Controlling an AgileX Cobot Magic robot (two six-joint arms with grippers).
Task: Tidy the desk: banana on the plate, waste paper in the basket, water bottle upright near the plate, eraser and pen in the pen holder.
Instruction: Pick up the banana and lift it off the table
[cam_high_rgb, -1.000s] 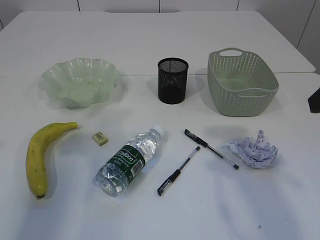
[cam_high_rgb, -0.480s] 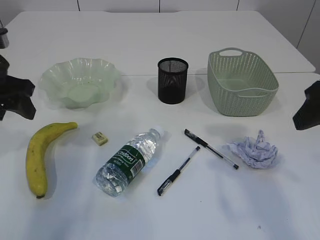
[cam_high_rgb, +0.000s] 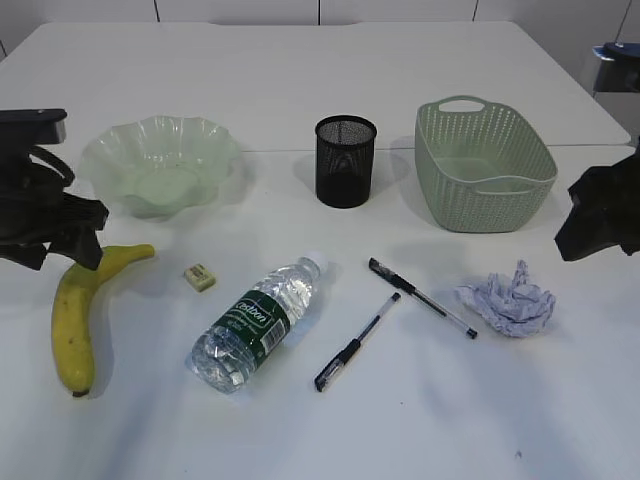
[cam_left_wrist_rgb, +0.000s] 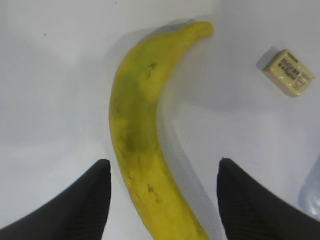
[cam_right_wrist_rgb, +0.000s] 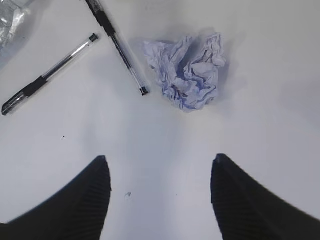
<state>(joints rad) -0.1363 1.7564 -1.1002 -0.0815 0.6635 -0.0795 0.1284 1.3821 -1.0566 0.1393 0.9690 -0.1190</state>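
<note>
A yellow banana (cam_high_rgb: 72, 325) lies at the front left, and in the left wrist view the banana (cam_left_wrist_rgb: 140, 135) runs between the tips of my open left gripper (cam_left_wrist_rgb: 162, 160) without touching them. The left gripper (cam_high_rgb: 55, 250) hovers over the banana's upper end. A pale green wavy plate (cam_high_rgb: 215, 135) sits behind it. The water bottle (cam_high_rgb: 258, 322) lies on its side, with the eraser (cam_high_rgb: 200, 276) to its left. Two pens (cam_high_rgb: 420, 297) (cam_high_rgb: 357, 342) lie beside the crumpled waste paper (cam_high_rgb: 510, 300). My open right gripper (cam_right_wrist_rgb: 160, 159) hangs empty short of the paper (cam_right_wrist_rgb: 190, 77).
The black mesh pen holder (cam_high_rgb: 345, 175) stands at the middle back, and the green woven basket (cam_high_rgb: 500, 183) is to its right. The right gripper (cam_high_rgb: 590, 245) hangs at the right edge, just right of the paper. The eraser (cam_left_wrist_rgb: 286, 72) lies right of the banana's tip.
Both arms have come in from the table's sides. The left one has moved right over the banana's upper end, the right one leftward toward the paper. Nothing on the table has shifted.
</note>
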